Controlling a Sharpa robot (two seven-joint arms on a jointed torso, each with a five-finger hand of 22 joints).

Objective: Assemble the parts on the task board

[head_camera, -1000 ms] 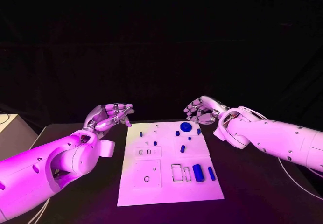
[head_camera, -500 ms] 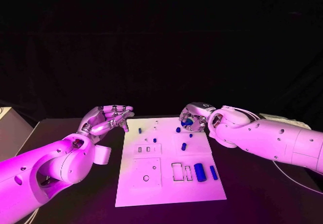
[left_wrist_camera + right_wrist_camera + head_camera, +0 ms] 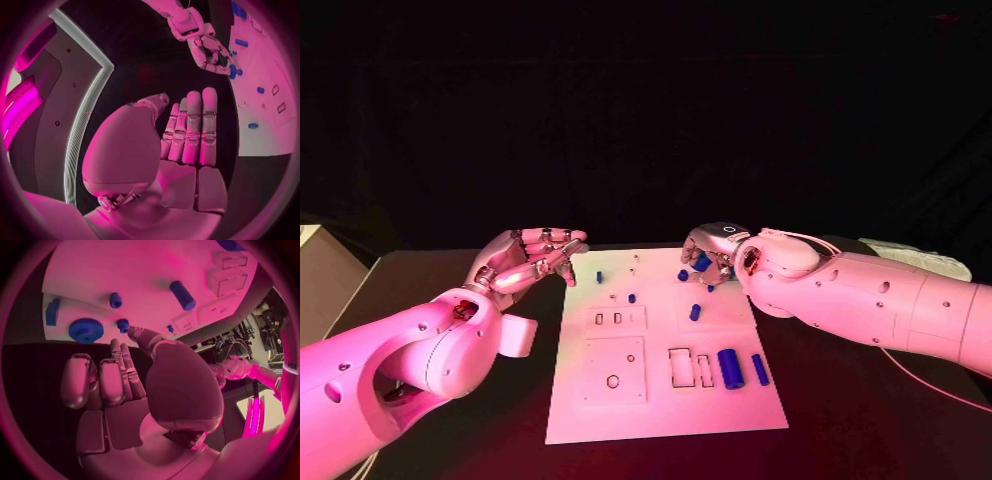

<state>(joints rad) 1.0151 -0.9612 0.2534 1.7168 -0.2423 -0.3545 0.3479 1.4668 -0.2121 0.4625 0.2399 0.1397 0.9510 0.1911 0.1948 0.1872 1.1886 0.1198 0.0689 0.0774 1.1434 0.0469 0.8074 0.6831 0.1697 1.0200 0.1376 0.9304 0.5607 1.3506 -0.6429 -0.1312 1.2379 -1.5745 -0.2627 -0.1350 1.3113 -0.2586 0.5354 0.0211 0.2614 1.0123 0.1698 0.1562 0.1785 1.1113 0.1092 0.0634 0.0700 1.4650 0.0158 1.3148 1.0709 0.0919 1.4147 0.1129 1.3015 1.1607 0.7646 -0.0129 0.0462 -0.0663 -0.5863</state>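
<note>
- Board (image 3: 661, 400) lies mid-desk, blue parts scattered on it; a round geared wheel (image 3: 85, 330) sits at its far edge.
- Right hand (image 3: 711, 255) has come down from beside the board onto that far edge, fingers loosely curled, fingertips (image 3: 122, 347) just beside the wheel, holding nothing; a pickup looks near.
- Left hand (image 3: 528, 255), fingers half-spread and empty, hovers off the board's left edge over bare desk (image 3: 473, 275).

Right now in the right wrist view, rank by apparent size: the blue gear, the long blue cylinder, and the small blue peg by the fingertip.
1. Blue gear, largest.
2. Long blue cylinder, narrower but comparable in length; it lies farther from the camera, so this ranking is unsure.
3. Small blue peg, clearly smallest.
</note>
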